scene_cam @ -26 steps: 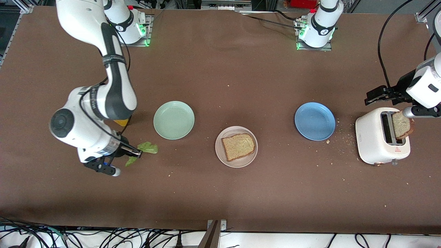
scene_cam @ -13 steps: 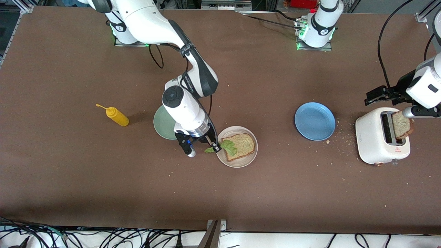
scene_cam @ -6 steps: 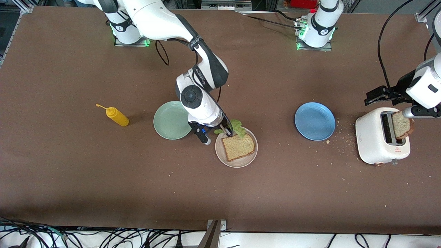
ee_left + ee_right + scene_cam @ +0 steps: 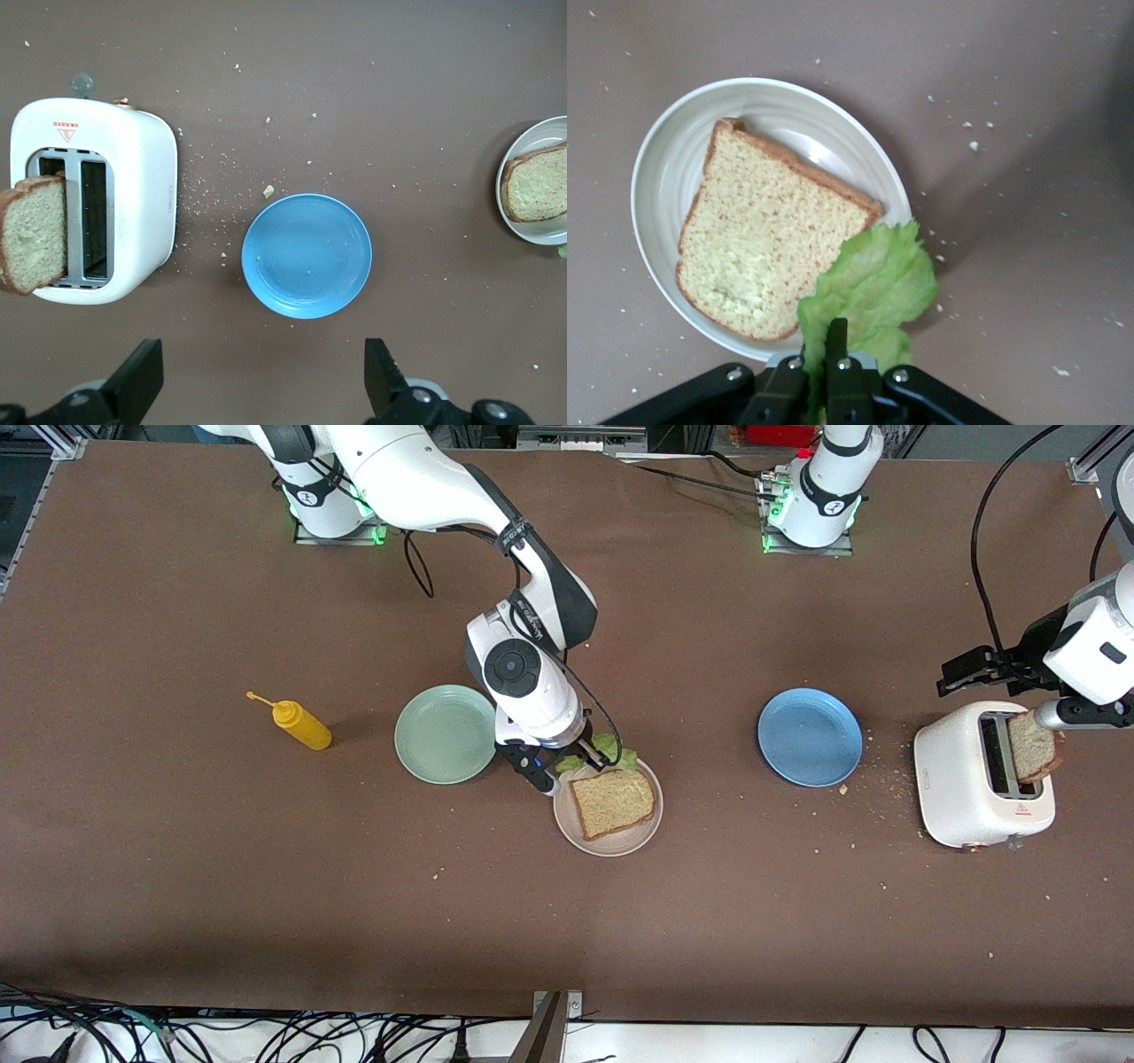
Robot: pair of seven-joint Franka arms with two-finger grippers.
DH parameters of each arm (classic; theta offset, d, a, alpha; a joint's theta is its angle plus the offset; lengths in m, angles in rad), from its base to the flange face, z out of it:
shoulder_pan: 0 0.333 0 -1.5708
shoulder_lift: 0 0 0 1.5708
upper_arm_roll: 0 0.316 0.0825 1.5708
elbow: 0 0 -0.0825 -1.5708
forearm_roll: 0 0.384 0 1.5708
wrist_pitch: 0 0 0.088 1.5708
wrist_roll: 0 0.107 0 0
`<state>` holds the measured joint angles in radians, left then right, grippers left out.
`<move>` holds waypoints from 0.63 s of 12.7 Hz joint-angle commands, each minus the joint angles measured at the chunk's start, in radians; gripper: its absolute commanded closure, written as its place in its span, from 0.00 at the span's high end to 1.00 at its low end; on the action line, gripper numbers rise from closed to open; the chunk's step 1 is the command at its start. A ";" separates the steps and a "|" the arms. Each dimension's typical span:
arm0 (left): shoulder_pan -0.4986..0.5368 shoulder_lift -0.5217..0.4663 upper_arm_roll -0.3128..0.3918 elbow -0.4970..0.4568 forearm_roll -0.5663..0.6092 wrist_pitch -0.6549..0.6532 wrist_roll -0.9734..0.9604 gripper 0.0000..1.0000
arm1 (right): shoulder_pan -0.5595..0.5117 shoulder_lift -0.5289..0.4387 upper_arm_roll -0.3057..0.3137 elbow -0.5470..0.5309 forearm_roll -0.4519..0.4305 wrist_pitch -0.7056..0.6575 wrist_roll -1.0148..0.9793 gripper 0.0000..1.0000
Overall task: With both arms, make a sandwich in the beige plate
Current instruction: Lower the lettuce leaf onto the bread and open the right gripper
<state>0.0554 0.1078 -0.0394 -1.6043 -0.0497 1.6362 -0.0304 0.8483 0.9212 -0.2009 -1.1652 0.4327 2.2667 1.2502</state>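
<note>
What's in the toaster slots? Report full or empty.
One full, one empty. One toaster slot shows bare in the left wrist view; a slice of bread stands half out of the outer one.

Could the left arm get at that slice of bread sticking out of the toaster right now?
Probably yes. The left end effector hangs open near the toaster, and the bread slice stands half out of its slot with nothing over it. The right end effector, shut on the lettuce, is over the beige plate.
</note>
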 commanded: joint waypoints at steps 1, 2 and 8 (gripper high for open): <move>-0.006 0.003 0.001 0.009 0.028 0.002 0.003 1.00 | -0.005 0.054 0.003 0.056 -0.014 0.045 -0.009 0.00; -0.006 0.003 0.000 0.009 0.028 0.002 0.003 1.00 | -0.005 0.056 0.003 0.058 -0.014 0.048 -0.008 0.00; -0.008 0.003 0.001 0.009 0.028 0.002 0.003 1.00 | -0.005 0.058 0.012 0.058 -0.014 0.050 -0.008 0.28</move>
<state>0.0547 0.1082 -0.0394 -1.6043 -0.0497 1.6362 -0.0304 0.8495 0.9549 -0.1973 -1.1511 0.4327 2.3167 1.2445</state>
